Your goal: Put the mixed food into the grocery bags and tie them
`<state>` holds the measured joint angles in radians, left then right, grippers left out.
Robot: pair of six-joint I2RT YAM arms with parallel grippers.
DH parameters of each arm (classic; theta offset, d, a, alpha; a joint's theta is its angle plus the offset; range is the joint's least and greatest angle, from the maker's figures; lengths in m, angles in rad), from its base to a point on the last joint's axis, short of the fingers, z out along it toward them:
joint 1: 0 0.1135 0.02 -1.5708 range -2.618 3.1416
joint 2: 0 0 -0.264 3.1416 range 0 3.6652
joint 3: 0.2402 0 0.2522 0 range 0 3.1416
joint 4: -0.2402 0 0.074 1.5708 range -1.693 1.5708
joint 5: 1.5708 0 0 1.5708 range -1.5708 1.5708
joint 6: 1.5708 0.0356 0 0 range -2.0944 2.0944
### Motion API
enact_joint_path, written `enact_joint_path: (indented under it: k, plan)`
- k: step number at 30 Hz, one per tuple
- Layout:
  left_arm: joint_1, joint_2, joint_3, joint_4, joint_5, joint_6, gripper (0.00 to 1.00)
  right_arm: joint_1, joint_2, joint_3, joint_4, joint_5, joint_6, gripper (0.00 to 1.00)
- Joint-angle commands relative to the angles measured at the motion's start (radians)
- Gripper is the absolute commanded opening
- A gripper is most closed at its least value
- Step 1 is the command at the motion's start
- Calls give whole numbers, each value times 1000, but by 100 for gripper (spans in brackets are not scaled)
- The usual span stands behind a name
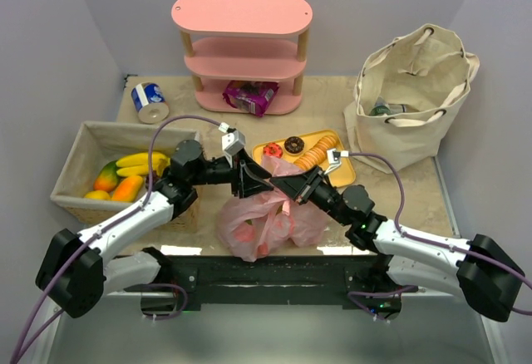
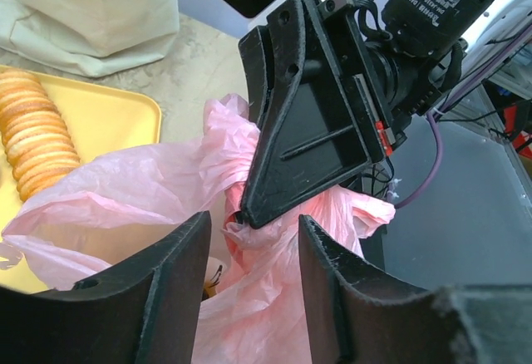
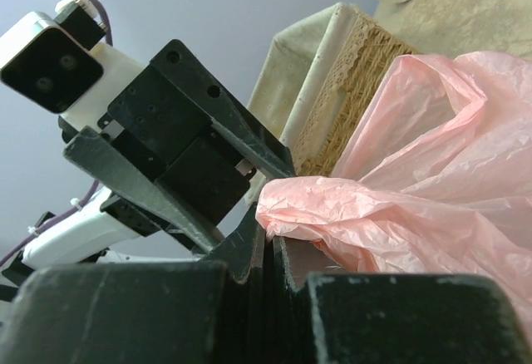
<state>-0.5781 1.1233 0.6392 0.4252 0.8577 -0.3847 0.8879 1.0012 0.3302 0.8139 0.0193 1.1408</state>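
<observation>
The pink plastic bag (image 1: 266,214) stands at the near middle of the table with its top gathered up. My right gripper (image 1: 287,188) is shut on a pinch of that bag's top edge (image 3: 332,206), its fingertips (image 3: 268,243) pressed together. My left gripper (image 2: 253,256) is open, its two fingers (image 2: 179,273) straddling a fold of the pink bag (image 2: 266,297) just below the right gripper's (image 2: 316,106) pinch. The beige canvas bag (image 1: 416,98) stands open at the far right with a bottle (image 1: 385,108) inside.
A yellow tray (image 1: 342,167) with crackers (image 1: 314,154) and two doughnuts lies behind the pink bag. A woven basket (image 1: 75,164) of fruit sits at left. A can (image 1: 150,102) lies at far left. A pink shelf (image 1: 241,48) holds a purple packet (image 1: 249,96).
</observation>
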Motion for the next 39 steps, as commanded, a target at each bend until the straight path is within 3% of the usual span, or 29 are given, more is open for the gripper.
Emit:
enact_joint_path:
  k: [1,16,22,27,30,33,36,37,39]
  plan:
    - [3,27,-1,63,17,-20,49,-9,-1,-2,79,-16,11,0]
    - [-17,56,-4,112,26,-36,40,-17,-6,-3,77,-15,10,0]
    - [-26,58,-9,121,32,-34,24,-18,-1,0,70,-38,7,0]
    - [-28,52,-15,136,30,-36,0,-18,-6,10,45,-42,0,0]
    - [-26,46,-16,139,15,-34,0,-18,-16,18,8,-38,-7,1]
    - [-26,40,-15,130,6,-31,0,-18,-55,26,-60,-22,-22,14]
    - [-28,36,-13,124,3,-29,0,-18,-117,44,-166,-21,-50,31]
    - [-26,36,-13,122,1,-29,0,-18,-146,50,-227,-4,-70,42]
    - [-28,36,-12,118,-6,-28,0,-18,-179,76,-295,10,-87,51]
